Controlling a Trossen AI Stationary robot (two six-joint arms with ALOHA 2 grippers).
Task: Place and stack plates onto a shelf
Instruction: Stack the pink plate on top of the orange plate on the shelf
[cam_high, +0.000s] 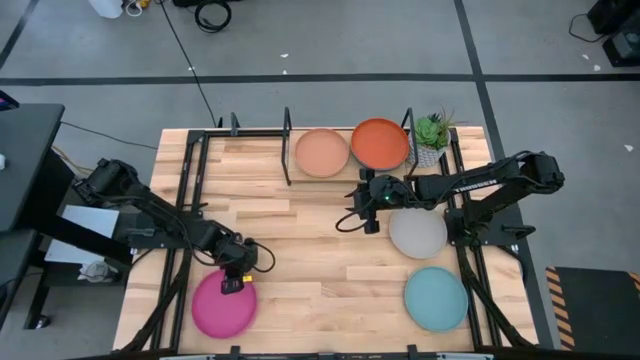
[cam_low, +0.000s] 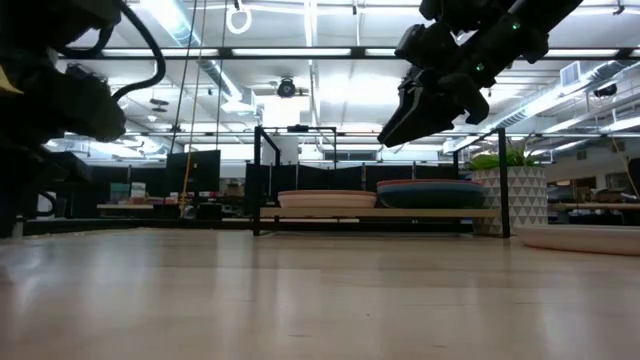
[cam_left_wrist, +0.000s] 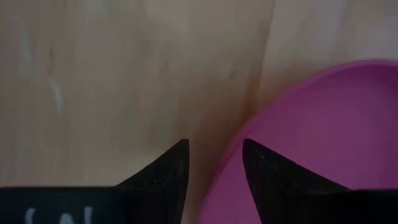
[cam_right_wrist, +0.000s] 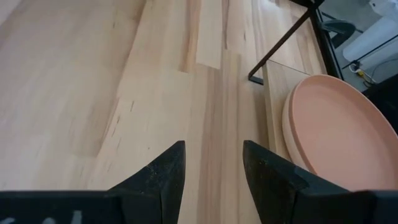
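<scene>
The magenta plate lies flat on the table near the near-left corner. My left gripper is open low over the plate's far rim, one finger over the wood and one over the plate's inside. The shelf stands at the far edge. A tan plate and an orange plate lie on it, and the low view shows each topping a stack. My right gripper hangs open and empty above the table, just near of the shelf.
A pale grey plate and a light teal plate lie flat on the table's right side. A small potted plant stands at the shelf's right end. Bare wood spans the middle of the table.
</scene>
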